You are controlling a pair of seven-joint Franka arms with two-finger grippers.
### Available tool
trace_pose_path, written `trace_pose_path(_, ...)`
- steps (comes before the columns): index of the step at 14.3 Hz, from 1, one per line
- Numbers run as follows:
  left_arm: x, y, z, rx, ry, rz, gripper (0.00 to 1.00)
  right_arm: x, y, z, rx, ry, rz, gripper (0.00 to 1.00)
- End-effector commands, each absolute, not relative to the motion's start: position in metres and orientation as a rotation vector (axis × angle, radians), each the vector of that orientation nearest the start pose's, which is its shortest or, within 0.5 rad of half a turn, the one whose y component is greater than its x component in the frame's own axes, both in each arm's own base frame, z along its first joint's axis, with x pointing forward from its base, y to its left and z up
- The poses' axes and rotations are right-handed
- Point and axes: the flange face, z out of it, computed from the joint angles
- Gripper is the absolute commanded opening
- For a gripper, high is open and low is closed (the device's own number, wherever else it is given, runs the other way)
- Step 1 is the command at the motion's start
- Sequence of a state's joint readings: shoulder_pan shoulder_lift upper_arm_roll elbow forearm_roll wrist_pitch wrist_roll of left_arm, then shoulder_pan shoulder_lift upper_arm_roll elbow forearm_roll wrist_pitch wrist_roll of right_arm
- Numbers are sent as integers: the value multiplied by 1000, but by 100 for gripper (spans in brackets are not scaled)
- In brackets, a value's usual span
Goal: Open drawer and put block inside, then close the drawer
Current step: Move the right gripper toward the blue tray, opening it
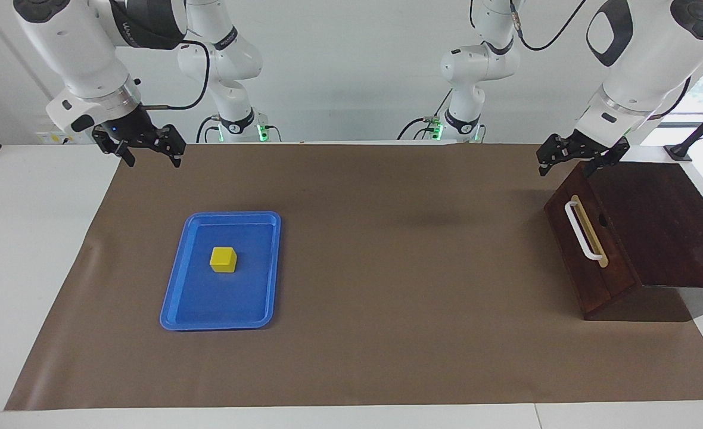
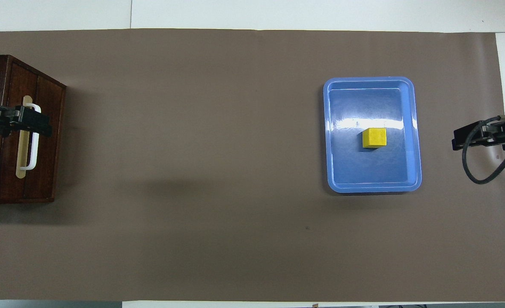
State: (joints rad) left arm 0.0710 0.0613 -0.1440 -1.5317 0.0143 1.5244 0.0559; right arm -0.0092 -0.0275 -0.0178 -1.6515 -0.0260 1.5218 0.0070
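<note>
Two arms hang raised over the tabletop (image 1: 351, 357), one at each end. We see the left pincer (image 1: 584, 156) over the middle of the dark box (image 1: 661, 220), wrist tilted forward and fingers spread open with nothing between them. The right pincer (image 1: 140, 146) waits over the brown mat's (image 2: 192, 171) edge at the right arm's end, fingers likewise parted and empty.

In the overhead view the drawer (image 2: 30, 132) sits at nine o'clock, shut flush in the box, its front facing three o'clock toward the tray. Its white handle (image 2: 32, 137) runs lengthwise from six to twelve o'clock.

At three o'clock lies the blue tray (image 2: 411, 128), long axis pointing away from the robots. The block (image 2: 374, 137) rests flat near the tray's middle, well apart from the drawer.
</note>
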Motion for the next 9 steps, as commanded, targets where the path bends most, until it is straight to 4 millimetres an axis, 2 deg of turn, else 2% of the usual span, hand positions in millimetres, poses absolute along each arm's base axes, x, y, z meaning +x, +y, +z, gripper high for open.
trace_pose_path(1,560,-35,605,-3132,214,91,100,531,-19,599,-3161,24,154,100)
trace_pose_path(3,560,-35,605,-3132,214,91,100,535,-17,602,-3165,23,110,100)
trace_pose_path(5,560,-35,605,-3132,214,91,100,548,-15,607,-3168,-22,-42,100)
trace_pose_path(7,560,-35,605,-3132,214,91,100,549,-26,607,-3123,-127,-50,100)
trace_pose_path(9,560,-35,605,-3132,214,91,100,551,-43,608,-3087,-35,-94,100)
